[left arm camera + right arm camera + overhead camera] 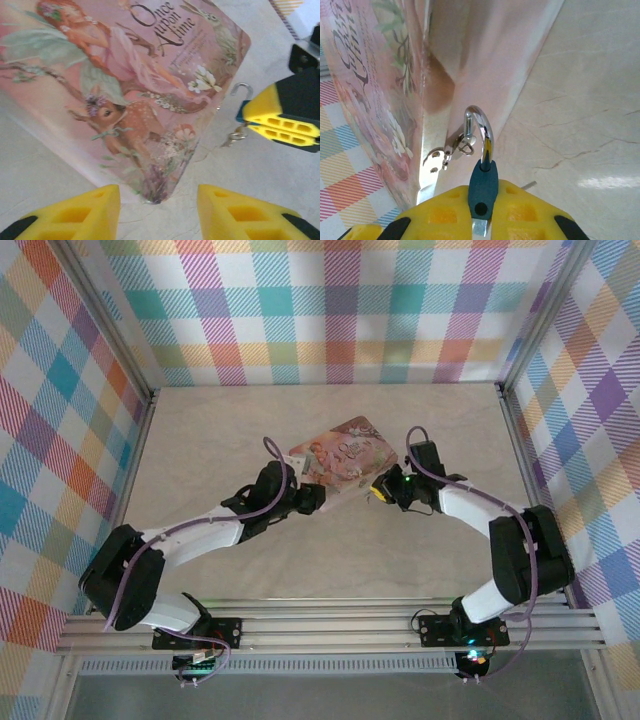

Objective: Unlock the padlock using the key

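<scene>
Right gripper (482, 216): pads pressed together on the padlock (483, 185), pinching its blue body. Shackle (479, 122) points away from the fingers, with one end free, hook-shaped. We see it just beside the box (125, 75) edge, but can't tell if it touches. A small metal ring piece (465, 145) sits next to the shackle's free end; we can't tell if that's the key. Left gripper (159, 215): spread, nothing between the pads, and the box's near corner is just ahead of it. The box lies on the table (220, 440), between the two arms.
</scene>
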You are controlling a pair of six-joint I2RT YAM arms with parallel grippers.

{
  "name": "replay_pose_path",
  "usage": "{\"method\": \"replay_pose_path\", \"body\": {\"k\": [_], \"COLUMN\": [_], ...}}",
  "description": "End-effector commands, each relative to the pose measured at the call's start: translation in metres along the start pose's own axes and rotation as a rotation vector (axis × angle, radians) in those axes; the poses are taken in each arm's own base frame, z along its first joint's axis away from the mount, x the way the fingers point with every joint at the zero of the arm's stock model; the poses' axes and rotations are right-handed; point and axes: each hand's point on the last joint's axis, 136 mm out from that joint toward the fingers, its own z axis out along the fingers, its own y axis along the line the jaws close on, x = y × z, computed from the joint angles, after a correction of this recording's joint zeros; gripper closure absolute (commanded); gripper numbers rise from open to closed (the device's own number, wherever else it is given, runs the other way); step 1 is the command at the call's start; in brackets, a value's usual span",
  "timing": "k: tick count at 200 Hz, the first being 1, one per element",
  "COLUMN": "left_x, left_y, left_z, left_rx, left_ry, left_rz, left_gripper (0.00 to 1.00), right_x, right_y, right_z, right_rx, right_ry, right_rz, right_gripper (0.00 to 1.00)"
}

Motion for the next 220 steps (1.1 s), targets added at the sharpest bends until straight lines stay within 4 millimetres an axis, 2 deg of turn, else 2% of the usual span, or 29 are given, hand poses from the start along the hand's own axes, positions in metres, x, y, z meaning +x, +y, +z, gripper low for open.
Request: {"method": "replay_pose_path", "body": {"k": [1, 7, 19, 23, 69, 99, 131, 165, 198, 220], "left_x": [-0.008, -0.009, -0.011, -0.012, -0.014, -0.001, 0.014, 0.025, 0.026, 0.022], "left_y": [0.020, 0.022, 0.028, 0.030, 0.053, 0.073, 0.086, 0.093, 0.095, 0.096], "left_z": [-0.015, -0.018, -0.026, -0.029, -0.061, -0.082, -0.102, -0.121, -0.130, -0.131], "left_rx": [-0.112, -0.129, -0.166, -0.177, -0.309, -0.418, -0.496, -0.527, -0.533, -0.541], "left_ry": [-0.004, -0.004, -0.005, -0.008, -0.009, 0.035, 0.066, 0.070, 0.049, 0.043], "left_rz": [-0.005, -0.006, -0.006, -0.007, -0.038, -0.082, -0.149, -0.197, -0.216, -0.210], "left_gripper": [0.50, 0.44, 0.06, 0.00, 0.00, 0.00, 0.00, 0.00, 0.00, 0.00], "right_x": [0.004, 0.008, 0.019, 0.023, 0.073, 0.114, 0.137, 0.145, 0.142, 0.140], "right_y": [0.015, 0.015, 0.012, 0.010, -0.007, -0.013, -0.008, -0.018, -0.021, -0.020], "right_z": [-0.015, -0.015, -0.016, -0.016, -0.017, 0.000, 0.019, 0.029, 0.026, 0.021], "right_rx": [-0.013, -0.008, 0.005, 0.011, 0.072, 0.092, 0.093, 0.123, 0.132, 0.138], "right_ry": [0.045, 0.070, 0.125, 0.143, 0.258, 0.364, 0.462, 0.487, 0.458, 0.438], "right_rz": [-0.118, -0.145, -0.179, -0.190, -0.342, -0.450, -0.536, -0.545, -0.555, -0.568], "right_gripper": [1.00, 1.00, 1.00, 1.00, 0.97, 0.95, 0.90, 0.85, 0.64, 0.54]}}
